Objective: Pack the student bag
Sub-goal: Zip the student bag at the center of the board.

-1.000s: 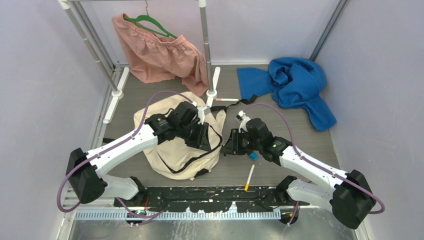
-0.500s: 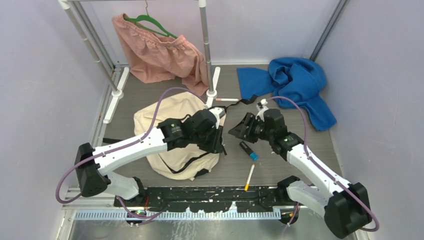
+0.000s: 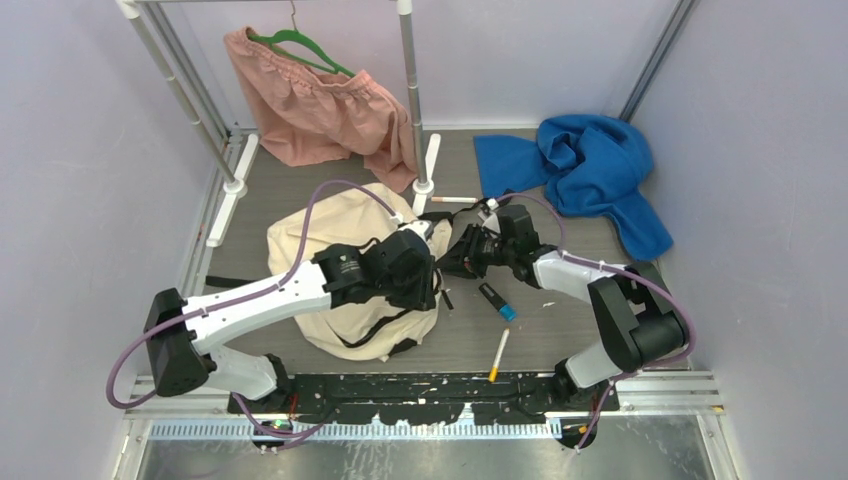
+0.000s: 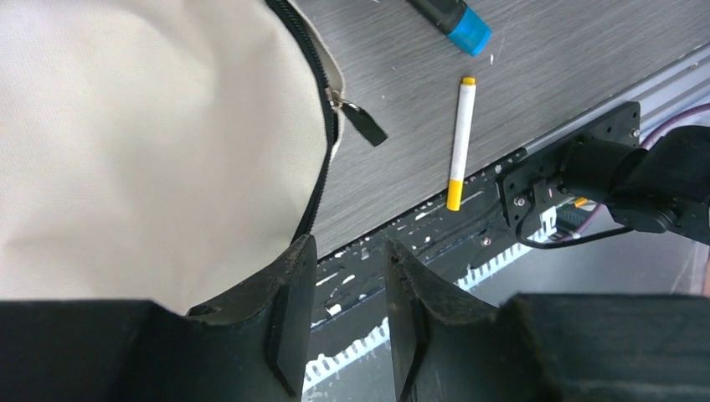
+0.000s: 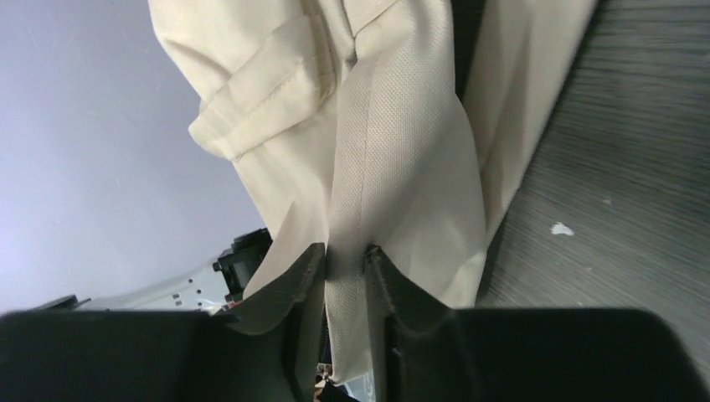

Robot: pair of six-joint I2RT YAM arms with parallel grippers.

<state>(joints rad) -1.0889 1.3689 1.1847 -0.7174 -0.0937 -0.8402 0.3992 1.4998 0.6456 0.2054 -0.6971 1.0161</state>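
The cream-beige student bag (image 3: 340,240) lies on the table with its black zipper line along the right edge. My right gripper (image 3: 452,262) is at that right edge and is shut on a fold of the bag's fabric (image 5: 393,151), which passes between its fingers (image 5: 345,251). My left gripper (image 3: 424,286) hovers over the bag's lower right edge, open and empty. In the left wrist view (image 4: 347,251) it sits beside the zipper, with the zipper pull (image 4: 360,120) just ahead.
A black marker with a blue cap (image 3: 497,301) and a white pen with a yellow end (image 3: 498,354) lie right of the bag. Another white pen (image 3: 452,200) lies by the rack base. Blue fleece cloth (image 3: 590,165) back right; pink garment (image 3: 320,105) hangs on the rack.
My right gripper has moved farther back along the bag's right edge and closed on its fabric. My left gripper has shifted right along the bag's edge.
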